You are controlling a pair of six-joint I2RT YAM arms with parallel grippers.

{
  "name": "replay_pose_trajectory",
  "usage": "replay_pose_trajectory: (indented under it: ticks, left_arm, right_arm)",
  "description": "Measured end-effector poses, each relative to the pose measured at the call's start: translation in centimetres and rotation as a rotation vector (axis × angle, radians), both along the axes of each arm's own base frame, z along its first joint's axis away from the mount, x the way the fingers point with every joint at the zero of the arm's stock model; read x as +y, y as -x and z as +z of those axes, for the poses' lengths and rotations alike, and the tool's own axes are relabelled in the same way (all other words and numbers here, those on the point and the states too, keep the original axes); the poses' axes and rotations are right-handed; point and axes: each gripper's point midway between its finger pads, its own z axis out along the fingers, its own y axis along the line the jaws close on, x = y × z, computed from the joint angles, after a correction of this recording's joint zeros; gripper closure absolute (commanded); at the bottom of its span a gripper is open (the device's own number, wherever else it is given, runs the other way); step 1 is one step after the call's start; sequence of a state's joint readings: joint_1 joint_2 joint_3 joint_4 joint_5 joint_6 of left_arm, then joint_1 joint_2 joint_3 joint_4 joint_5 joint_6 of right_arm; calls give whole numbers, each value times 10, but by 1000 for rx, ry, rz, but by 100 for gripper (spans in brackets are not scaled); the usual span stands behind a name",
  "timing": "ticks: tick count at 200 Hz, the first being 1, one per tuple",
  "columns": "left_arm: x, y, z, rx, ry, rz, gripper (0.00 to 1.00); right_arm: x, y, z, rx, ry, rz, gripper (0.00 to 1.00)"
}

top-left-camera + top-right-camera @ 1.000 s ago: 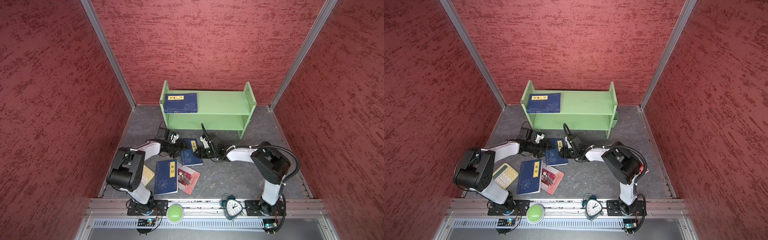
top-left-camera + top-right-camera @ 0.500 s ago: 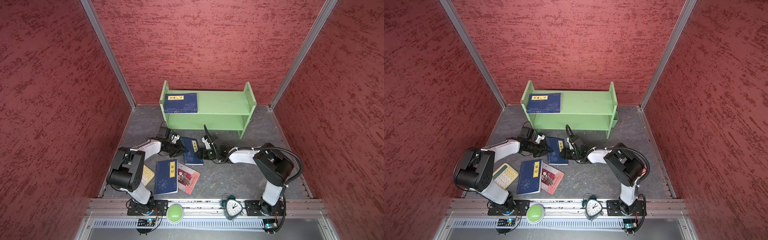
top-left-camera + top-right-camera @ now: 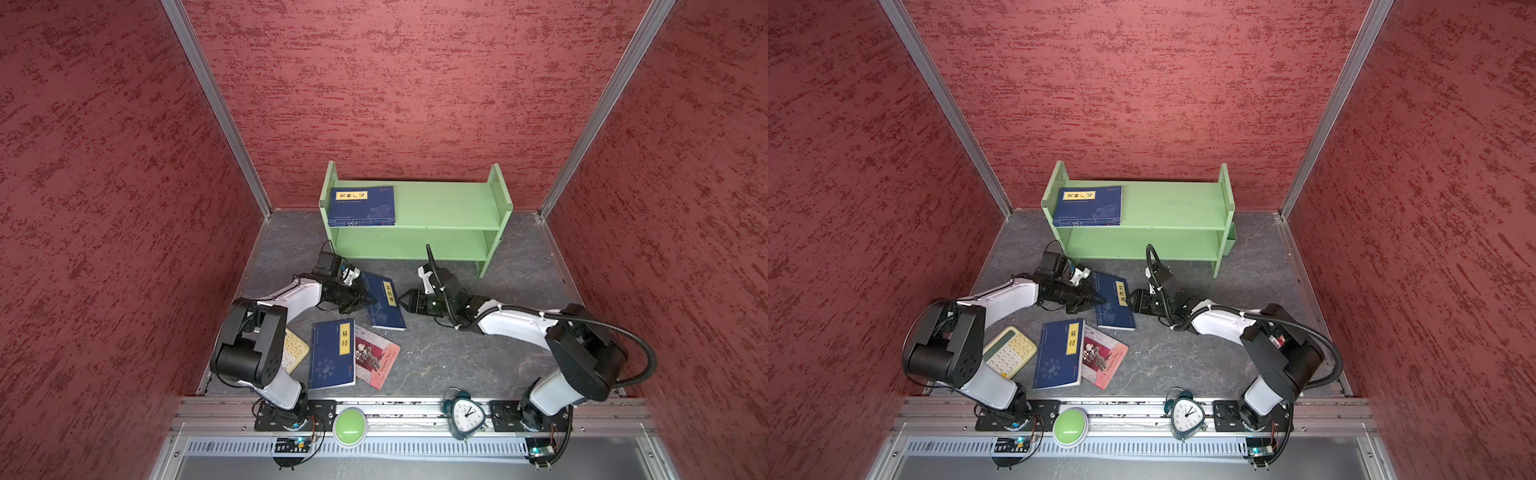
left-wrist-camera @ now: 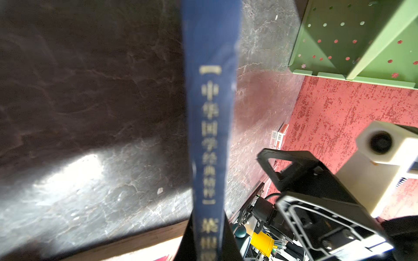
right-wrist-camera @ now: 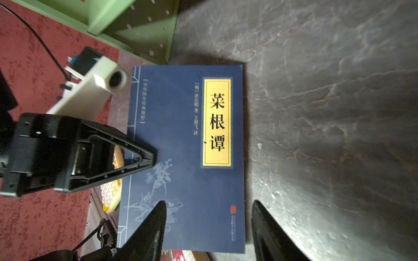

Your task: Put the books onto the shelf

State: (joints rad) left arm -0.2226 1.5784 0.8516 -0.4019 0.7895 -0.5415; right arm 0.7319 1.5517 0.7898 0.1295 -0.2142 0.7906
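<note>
A navy book (image 3: 385, 302) with a yellow label lies tilted on the floor between both arms. My left gripper (image 3: 366, 301) is shut on its spine edge (image 4: 208, 113), which stands between the jaws of the left gripper (image 4: 208, 244). My right gripper (image 3: 405, 301) is open just right of that book (image 5: 185, 135), gripping nothing. A second navy book (image 3: 361, 205) lies flat on the green shelf's (image 3: 449, 208) top tier. A third navy book (image 3: 332, 353) and a red-pink book (image 3: 376, 357) lie on the floor in front.
A cream-yellow calculator (image 3: 296, 351) lies beside the left arm's base. An alarm clock (image 3: 465, 415) and a green button (image 3: 350, 426) sit on the front rail. Red walls close in three sides. The shelf (image 3: 1175, 208) stands against the back wall.
My left gripper has closed on the book's spine edge. The right gripper has drawn back slightly to the right and stayed open.
</note>
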Motion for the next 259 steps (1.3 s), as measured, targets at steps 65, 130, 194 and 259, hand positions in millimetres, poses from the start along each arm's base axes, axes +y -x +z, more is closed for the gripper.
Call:
replay_pose_trajectory:
  ticks: [65, 130, 194, 259]
  left_arm:
    - [-25, 13, 51, -91, 31, -113, 95]
    - [-74, 60, 120, -277, 58, -387, 93]
    - [-103, 63, 205, -514, 111, -477, 92]
    - [-104, 38, 325, -842, 170, -405, 92]
  right_arm:
    - [-31, 5, 54, -76, -23, -76, 38]
    - [-89, 18, 115, -191, -20, -208, 41]
    - [-142, 29, 229, -399, -58, -359, 41]
    - [-154, 50, 321, -583, -259, -370, 38]
